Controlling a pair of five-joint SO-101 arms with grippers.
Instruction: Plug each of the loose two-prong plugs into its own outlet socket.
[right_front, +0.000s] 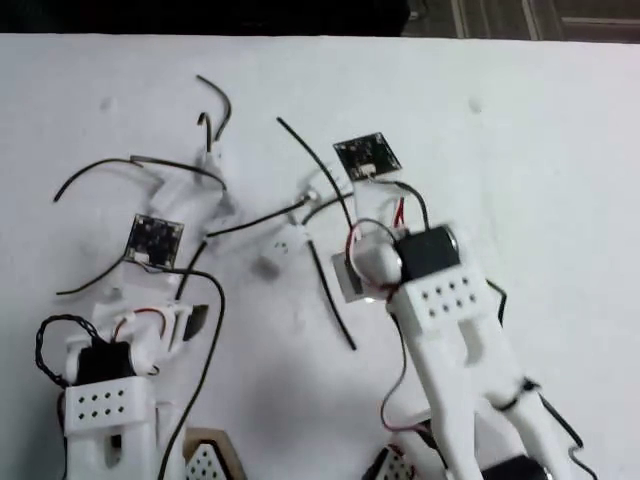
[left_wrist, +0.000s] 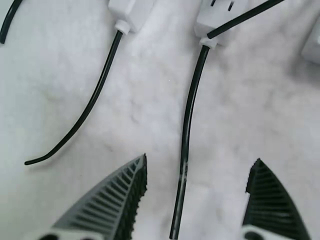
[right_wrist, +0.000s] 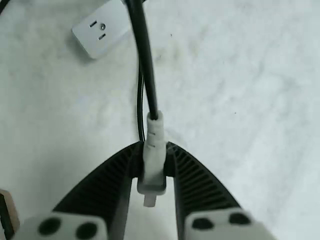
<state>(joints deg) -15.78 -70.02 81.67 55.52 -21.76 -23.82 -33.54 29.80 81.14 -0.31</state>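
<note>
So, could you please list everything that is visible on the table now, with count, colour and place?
table: one, white, under everything.
plug: one, white on a black cable, clamped in the right hand.
outlet sockets: at least two, white, flat on the table, one beyond that plug and one ahead of the left hand.
other corded ends: at least two, white, on the table ahead of the left hand; plug or socket unclear.
cables: several, black, strewn over the table's middle.
left hand: one, dark fingers, open over a cable.
right hand: one, black fingers, shut on the plug.
</note>
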